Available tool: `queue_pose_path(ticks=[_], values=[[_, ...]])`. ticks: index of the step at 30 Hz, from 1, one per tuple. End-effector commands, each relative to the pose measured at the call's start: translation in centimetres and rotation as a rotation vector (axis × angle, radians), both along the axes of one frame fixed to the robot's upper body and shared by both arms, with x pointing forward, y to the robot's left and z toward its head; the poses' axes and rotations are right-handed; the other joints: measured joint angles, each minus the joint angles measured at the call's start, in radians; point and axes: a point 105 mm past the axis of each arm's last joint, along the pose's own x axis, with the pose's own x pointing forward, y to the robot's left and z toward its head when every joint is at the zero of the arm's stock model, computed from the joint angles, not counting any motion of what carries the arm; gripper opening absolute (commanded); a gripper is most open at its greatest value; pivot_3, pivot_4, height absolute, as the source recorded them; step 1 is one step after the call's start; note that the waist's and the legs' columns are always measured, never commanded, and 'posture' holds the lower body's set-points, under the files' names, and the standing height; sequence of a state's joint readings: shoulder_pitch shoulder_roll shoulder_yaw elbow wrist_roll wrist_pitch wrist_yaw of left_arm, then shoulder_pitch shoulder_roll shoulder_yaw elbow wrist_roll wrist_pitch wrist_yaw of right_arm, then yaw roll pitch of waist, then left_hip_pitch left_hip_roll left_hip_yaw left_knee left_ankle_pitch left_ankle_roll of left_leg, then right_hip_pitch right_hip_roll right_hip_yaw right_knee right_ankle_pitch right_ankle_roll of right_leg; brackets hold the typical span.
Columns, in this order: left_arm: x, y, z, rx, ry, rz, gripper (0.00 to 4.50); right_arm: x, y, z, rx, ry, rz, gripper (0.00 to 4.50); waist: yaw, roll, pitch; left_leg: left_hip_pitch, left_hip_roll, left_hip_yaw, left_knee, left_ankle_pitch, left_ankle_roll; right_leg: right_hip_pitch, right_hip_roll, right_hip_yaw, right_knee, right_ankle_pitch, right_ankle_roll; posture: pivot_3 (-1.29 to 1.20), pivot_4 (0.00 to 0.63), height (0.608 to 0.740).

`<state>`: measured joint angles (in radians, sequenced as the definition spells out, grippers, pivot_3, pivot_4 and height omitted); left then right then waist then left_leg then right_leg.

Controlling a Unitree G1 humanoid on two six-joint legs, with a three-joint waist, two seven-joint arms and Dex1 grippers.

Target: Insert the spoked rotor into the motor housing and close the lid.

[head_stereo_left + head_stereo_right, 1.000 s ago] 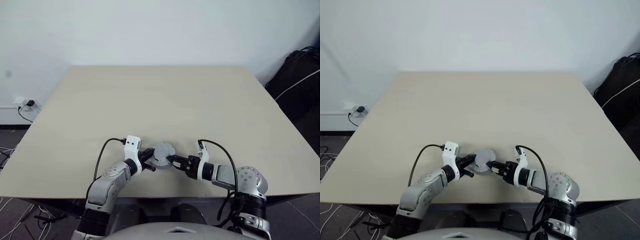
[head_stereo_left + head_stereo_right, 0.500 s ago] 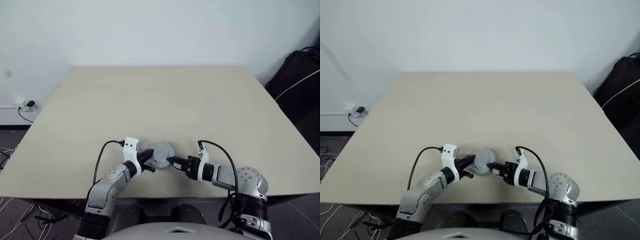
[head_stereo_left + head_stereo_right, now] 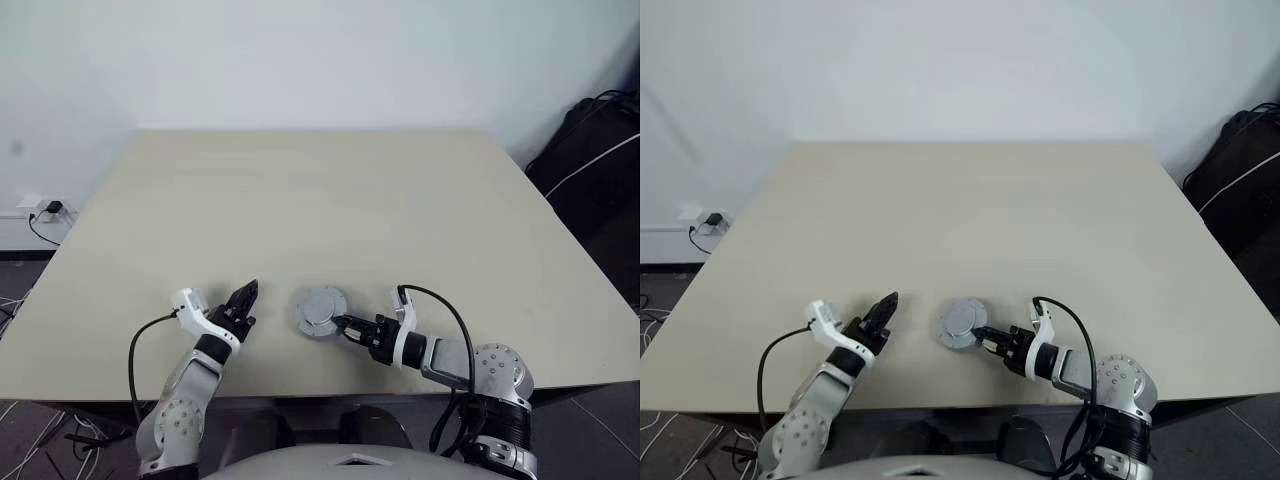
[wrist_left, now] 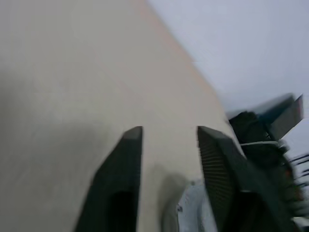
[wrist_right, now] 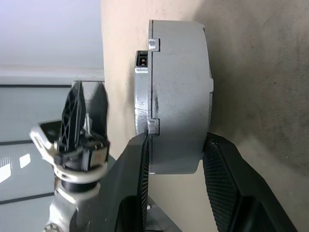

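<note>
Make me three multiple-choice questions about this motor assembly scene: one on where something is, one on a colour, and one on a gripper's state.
1. Where is the motor housing?
A. near the table's front edge
B. at the table's far edge
C. on the floor

2. What colour is the housing's outside?
A. red
B. silver-grey
C. blue

3. What is the left gripper doing?
A. clamping the housing
B. holding a cable
C. open, holding nothing

Answers: 1 A, it sits between the two grippers near the front edge. 2 B, its shell is silver-grey. 3 C, its fingers stand apart beside the housing, while the right gripper clamps it.

Left claw [image 3: 246, 297] off motor housing [image 3: 321, 311], leftward
</note>
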<state>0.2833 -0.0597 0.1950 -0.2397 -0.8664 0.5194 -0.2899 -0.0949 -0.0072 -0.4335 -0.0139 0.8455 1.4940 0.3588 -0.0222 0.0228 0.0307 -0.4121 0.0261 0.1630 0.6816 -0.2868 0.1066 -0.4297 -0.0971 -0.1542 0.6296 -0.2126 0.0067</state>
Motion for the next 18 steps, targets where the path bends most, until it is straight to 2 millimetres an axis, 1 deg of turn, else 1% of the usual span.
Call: queue_pose_path(ticks=[1, 4, 5, 6, 9, 12, 14, 18], values=[[-0.4, -0.5, 1.3, -0.212, -0.015, 0.037, 2.87, 1.2, 1.0, 2.7, 0.075, -0.103, 0.016, 1.31, 0.000, 0.000, 0.001, 0.000, 0.000, 0.000, 0.000, 0.000, 0.000, 0.000, 0.000, 0.000, 0.000, 0.000, 0.000, 0.00, 0.000, 0.740], [-1.1, -0.8, 1.4, -0.353, -0.007, 0.065, 3.94, 1.8, 1.4, 3.8, 0.097, -0.140, 0.016, 1.31, 0.000, 0.000, 0.003, 0.000, 0.000, 0.000, 0.000, 0.000, 0.000, 0.000, 0.000, 0.000, 0.000, 0.000, 0.000, 0.00, 0.000, 0.740], [-1.3, -1.1, 1.4, -0.386, -0.007, 0.060, 4.24, 2.0, 1.6, 4.2, 0.105, -0.155, 0.014, 1.31, 0.000, 0.000, 0.003, 0.000, 0.000, 0.000, 0.000, 0.000, 0.000, 0.000, 0.000, 0.000, 0.000, 0.000, 0.000, 0.00, 0.000, 0.740], [-1.5, -1.5, 1.5, -0.411, -0.008, 0.052, 4.44, 2.2, 1.7, 4.6, 0.113, -0.169, 0.011, 1.31, 0.000, 0.000, 0.003, -0.001, 0.000, 0.000, 0.000, 0.000, 0.000, 0.000, 0.000, 0.000, -0.001, 0.000, 0.000, 0.00, 0.000, 0.740], [-2.0, -2.7, 1.8, -0.482, -0.012, 0.021, 4.50, 2.9, 2.0, 5.8, 0.134, -0.206, 0.008, 1.31, 0.001, 0.000, 0.004, -0.001, -0.001, 0.000, 0.000, 0.002, -0.003, -0.001, 0.000, 0.000, -0.001, 0.000, 0.000, 0.00, 0.000, 0.740], [-2.0, -3.9, 2.2, -0.537, -0.023, -0.027, 4.50, 3.1, 2.8, 7.0, 0.155, -0.240, 0.040, 1.31, 0.002, -0.001, 0.004, -0.002, -0.001, 0.000, 0.000, 0.002, -0.003, -0.001, 0.000, 0.000, -0.001, 0.000, 0.000, 0.00, 0.000, 0.740], [-2.0, -4.7, 2.7, -0.559, -0.047, -0.068, 4.50, 3.0, 3.4, 7.6, 0.165, -0.258, 0.078, 1.31, 0.001, -0.001, 0.005, -0.002, -0.001, 0.000, 0.000, 0.002, -0.003, -0.001, 0.000, 0.000, -0.002, 0.000, 0.000, 0.00, 0.000, 0.740], [-1.6, -5.5, 4.0, -0.606, -0.108, -0.129, 4.50, 2.4, 4.4, 8.0, 0.150, -0.262, 0.156, 1.31, -0.001, 0.000, 0.005, -0.002, -0.001, 0.000, -0.001, 0.002, -0.003, -0.001, 0.001, 0.000, -0.002, 0.000, 0.000, 0.00, 0.000, 0.740]])
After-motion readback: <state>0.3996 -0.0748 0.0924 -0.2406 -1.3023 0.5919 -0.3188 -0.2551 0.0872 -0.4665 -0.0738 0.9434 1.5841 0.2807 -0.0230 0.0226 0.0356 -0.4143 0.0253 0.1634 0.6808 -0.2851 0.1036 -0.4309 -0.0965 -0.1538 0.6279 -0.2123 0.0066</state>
